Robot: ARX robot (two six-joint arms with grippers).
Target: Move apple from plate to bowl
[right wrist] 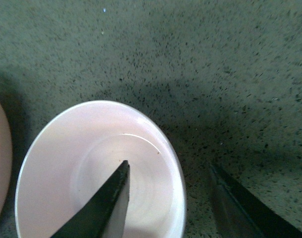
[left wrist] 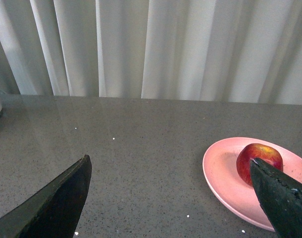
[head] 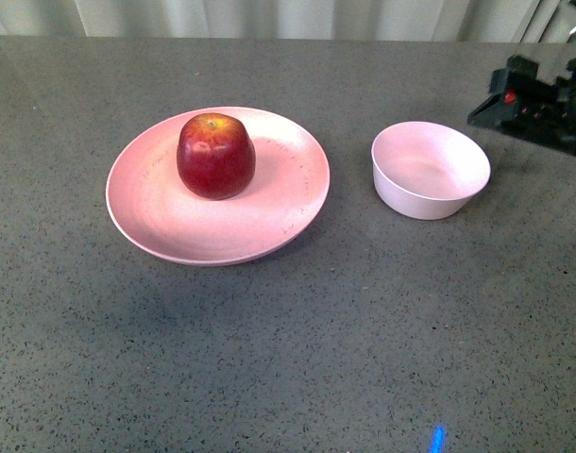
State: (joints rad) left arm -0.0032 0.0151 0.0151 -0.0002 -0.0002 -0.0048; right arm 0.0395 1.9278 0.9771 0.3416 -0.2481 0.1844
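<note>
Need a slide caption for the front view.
Apple sits on pink plate; empty pale bowl to its right on grey speckled table.

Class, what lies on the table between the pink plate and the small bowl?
Nothing: only bare grey tabletop separates plate and bowl, shown in the front view.

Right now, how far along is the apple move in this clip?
Done: nothing yet. The apple sits on the plate, and the bowl is empty. In hand: neither pincer holds anything. The right pincer is open and pointed at the bowl, and the left pincer is open, clear of the apple. Left: grasp the apple, lift it, carry it across and set it in the bowl.
</note>
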